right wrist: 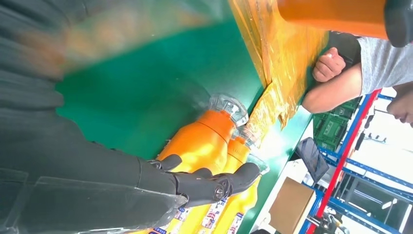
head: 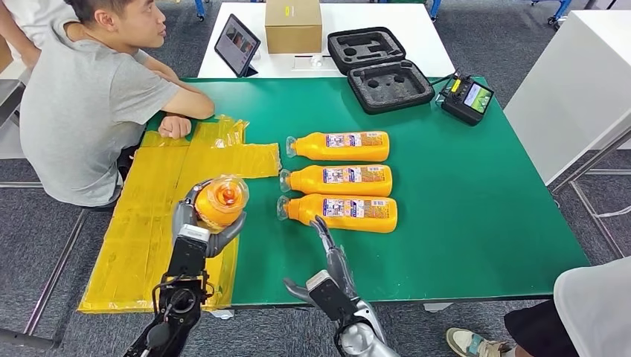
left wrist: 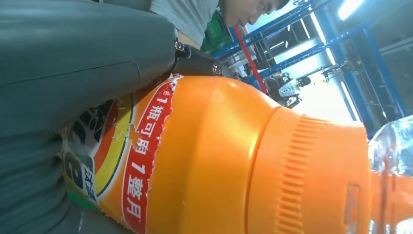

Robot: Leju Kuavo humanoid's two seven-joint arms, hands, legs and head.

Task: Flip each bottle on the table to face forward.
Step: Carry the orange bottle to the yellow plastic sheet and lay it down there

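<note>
My left hand (head: 199, 223) grips an orange bottle (head: 220, 201) held upright over the yellow sheet (head: 149, 223), clear cap toward the head camera. The left wrist view shows the same bottle (left wrist: 234, 156) up close, with a red and yellow label. Three more orange bottles lie in a row on the green table (head: 461, 186), caps to the left: the far one (head: 338, 146), the middle one (head: 337, 180) and the near one (head: 338, 212). My right hand (head: 331, 260) hovers open just in front of the near bottle (right wrist: 197, 144), fingers (right wrist: 214, 185) stretched toward it.
A person in a grey shirt (head: 82, 104) sits at the table's left, a fist (head: 174, 126) resting on the sheet. A black foam case (head: 379, 67), a tablet (head: 236, 46), a cardboard box (head: 293, 25) and a small device (head: 466, 98) stand at the back.
</note>
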